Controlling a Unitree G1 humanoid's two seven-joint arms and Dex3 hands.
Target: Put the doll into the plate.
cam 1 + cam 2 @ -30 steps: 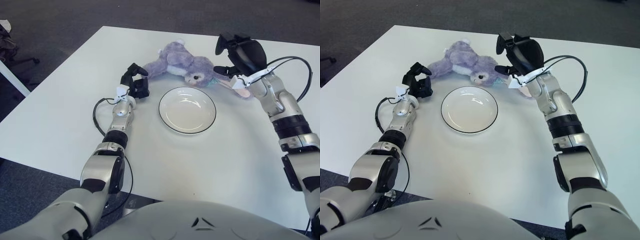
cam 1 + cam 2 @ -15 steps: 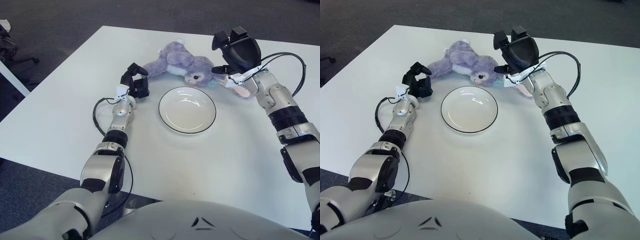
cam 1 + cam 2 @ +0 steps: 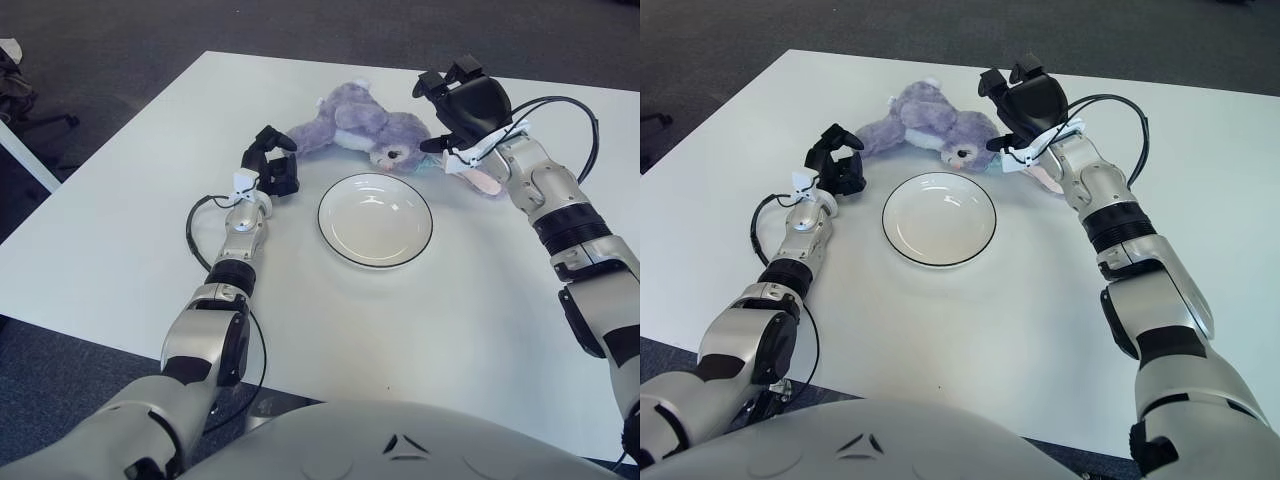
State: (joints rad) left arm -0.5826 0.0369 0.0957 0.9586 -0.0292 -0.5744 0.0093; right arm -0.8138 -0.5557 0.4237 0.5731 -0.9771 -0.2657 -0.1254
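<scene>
A purple plush doll lies on its side on the white table, just beyond a white plate with a dark rim. My right hand hovers over the doll's right end, fingers spread and holding nothing; it hides part of the doll's pink-lined ear. My left hand shows left of the plate, beside the doll's outstretched limb, fingers curled with nothing in them. The plate is bare.
Dark carpet surrounds the table. A second white table edge shows at far left. Black cables loop from both wrists.
My right hand has moved left and slightly forward, from over the doll's ear to over its right end. The left hand, doll and plate have not moved.
</scene>
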